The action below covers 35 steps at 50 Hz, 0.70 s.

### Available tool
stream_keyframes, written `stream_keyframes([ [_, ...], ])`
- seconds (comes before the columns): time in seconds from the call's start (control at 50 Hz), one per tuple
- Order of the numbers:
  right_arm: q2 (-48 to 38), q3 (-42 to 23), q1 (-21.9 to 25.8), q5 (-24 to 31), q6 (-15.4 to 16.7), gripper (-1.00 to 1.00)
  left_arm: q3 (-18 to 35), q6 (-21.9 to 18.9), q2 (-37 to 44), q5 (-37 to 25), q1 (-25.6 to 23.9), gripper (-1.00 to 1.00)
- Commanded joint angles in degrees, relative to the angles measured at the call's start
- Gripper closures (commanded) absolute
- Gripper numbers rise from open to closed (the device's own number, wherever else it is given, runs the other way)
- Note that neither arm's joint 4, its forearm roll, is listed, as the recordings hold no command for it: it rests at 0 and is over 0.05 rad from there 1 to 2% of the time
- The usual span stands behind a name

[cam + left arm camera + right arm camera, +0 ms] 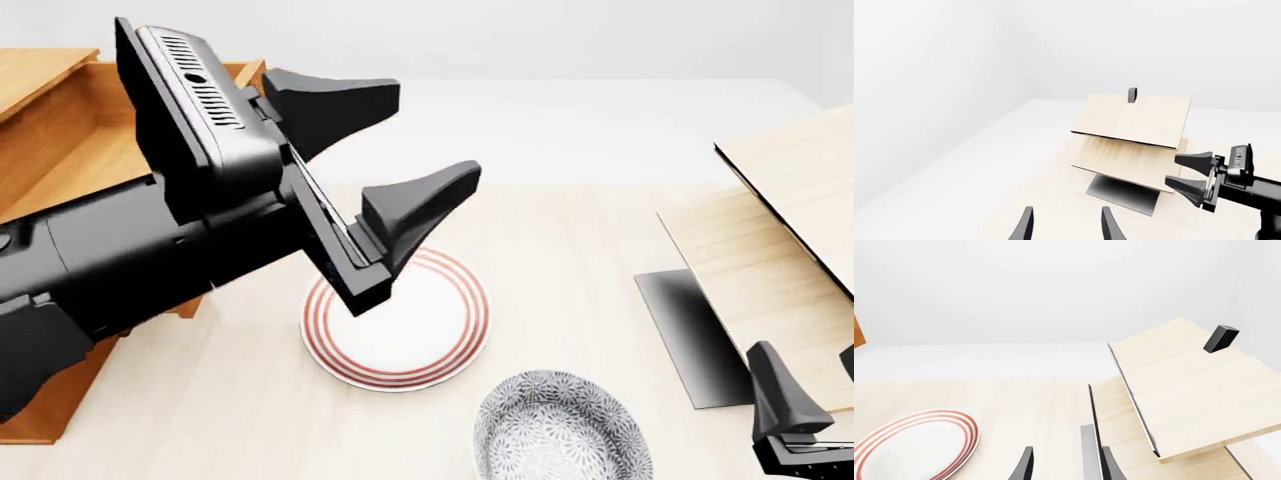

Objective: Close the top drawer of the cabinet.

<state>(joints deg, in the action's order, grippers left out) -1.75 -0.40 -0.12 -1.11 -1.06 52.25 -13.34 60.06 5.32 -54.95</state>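
the left gripper's fingers (420, 195) are spread wide with nothing between them. in the front view the left gripper (367, 150) fills the frame from 9 o'clock toward the centre, raised above the table (561, 250), its black body crossing in front of the cabinet (54, 130). the orange-brown cabinet sits at 10 o'clock. what shows of the top drawer (80, 160) is an open box interior with a raised rim, mostly hidden behind the arm, so how far out it stands i cannot tell. a red-ringed plate (427, 345) lies near the centre, just under the lower finger in the frame, and a grey patterned bowl (561, 435) is at 6 o'clock. pale wood panels (787, 230) lie at 3 o'clock, and the right gripper (814, 405) shows at 5 o'clock.

in the left wrist view, the left gripper's tips (1026, 227) are apart at 6 o'clock. the pale panels are central, and the right gripper (1191, 172) at 4 o'clock has its fingers parted and bare.

in the right wrist view, the two tips (1024, 465) stand apart at 6 o'clock, the plate at 8 o'clock, the panels at 3 o'clock and a sliver of the cabinet at 9 o'clock.
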Motion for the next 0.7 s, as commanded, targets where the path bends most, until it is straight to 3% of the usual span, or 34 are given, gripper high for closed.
stream_keyframes([
  [0.02, -0.02, 0.00, 0.00, 0.00, 0.00, -1.00, 9.89, -2.69, 11.09, -1.44, -4.80, -1.00],
  [0.16, 0.01, 0.00, 0.01, 0.01, 0.00, -1.00, 16.53, -3.38, 17.34, -6.38, -5.63, -1.00],
  [0.2, 0.01, 0.00, -0.02, 0.01, 0.00, -1.00, 17.94, -5.32, 19.79, -7.67, -4.27, -1.00],
  [0.34, -0.01, 0.00, 0.01, 0.01, 0.01, -1.00, 17.41, -12.20, 24.60, -8.72, 0.24, -1.00],
  [0.5, 0.01, 0.00, 0.00, 0.01, -0.01, -1.00, 17.25, -14.88, 25.20, -11.00, 2.67, -1.00],
  [0.58, -0.01, 0.00, 0.01, 0.00, 0.01, -1.00, 17.55, -16.04, 24.32, -13.40, 6.36, -1.00],
  [0.7, 0.03, 0.00, -0.01, 0.02, 0.00, -1.00, 13.68, -18.85, 22.60, -13.05, 11.15, -1.00],
])
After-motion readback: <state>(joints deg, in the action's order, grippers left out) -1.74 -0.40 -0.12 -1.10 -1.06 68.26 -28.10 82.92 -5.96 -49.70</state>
